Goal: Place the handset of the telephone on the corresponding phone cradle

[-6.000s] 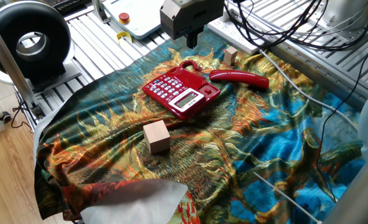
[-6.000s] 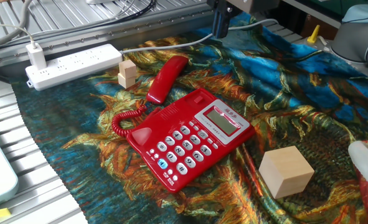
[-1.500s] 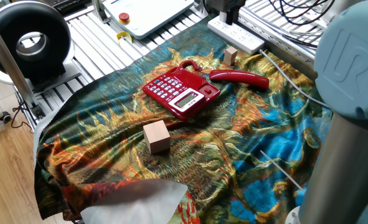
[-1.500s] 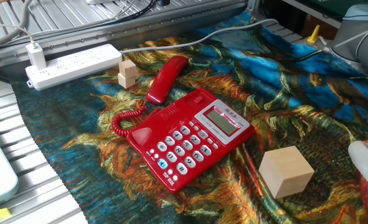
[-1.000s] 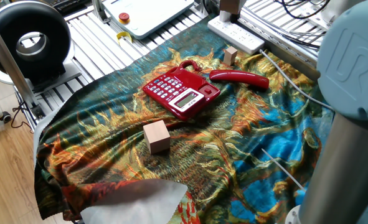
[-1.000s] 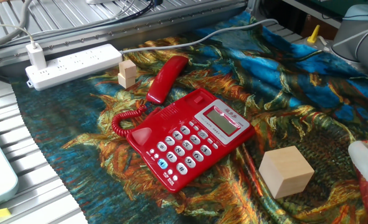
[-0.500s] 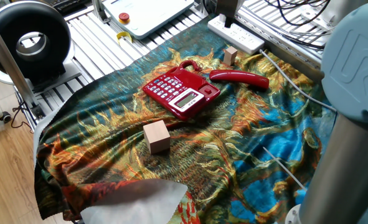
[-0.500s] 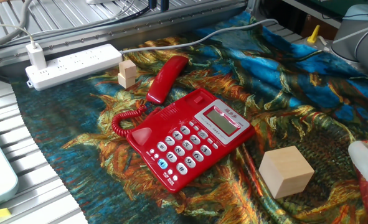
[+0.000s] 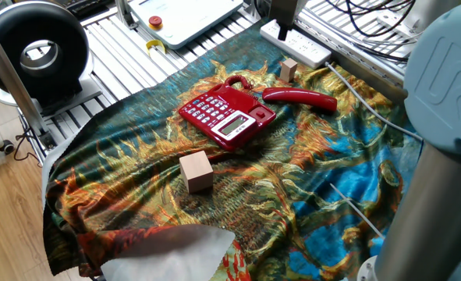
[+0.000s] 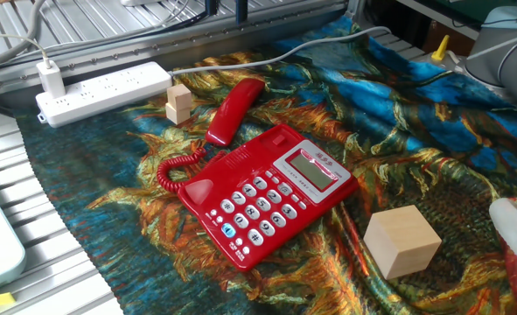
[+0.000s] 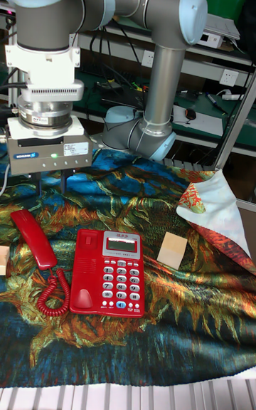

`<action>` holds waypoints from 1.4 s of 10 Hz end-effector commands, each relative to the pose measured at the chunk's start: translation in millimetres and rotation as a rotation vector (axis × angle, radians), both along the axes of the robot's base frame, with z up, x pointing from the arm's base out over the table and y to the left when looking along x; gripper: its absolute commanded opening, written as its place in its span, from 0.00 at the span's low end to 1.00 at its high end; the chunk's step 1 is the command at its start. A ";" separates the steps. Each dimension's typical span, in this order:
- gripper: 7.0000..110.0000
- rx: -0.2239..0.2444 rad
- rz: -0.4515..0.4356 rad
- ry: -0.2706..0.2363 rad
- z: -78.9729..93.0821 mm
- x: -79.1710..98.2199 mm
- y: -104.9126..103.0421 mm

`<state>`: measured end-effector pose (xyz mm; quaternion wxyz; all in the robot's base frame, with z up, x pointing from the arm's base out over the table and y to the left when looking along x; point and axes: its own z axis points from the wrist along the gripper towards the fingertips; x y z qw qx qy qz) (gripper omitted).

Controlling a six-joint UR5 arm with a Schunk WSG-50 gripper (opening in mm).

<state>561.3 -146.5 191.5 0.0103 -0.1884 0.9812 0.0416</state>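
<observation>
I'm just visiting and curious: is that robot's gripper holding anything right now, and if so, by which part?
Nothing is held. The gripper hangs open in the air above the handset, which lies on the cloth beside the telephone, untouched.

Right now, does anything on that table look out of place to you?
Yes: the handset lies off the telephone on the patterned cloth, beside the base, leaving the phone cradle empty. Its coiled cord still joins them.
</observation>
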 end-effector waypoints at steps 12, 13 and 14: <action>0.36 -0.074 0.031 -0.030 -51.2 -27.1 -40.3; 0.36 -0.078 0.025 -0.025 -51.3 -28.2 -41.5; 0.36 -0.117 0.033 -0.019 -51.2 -29.7 -51.1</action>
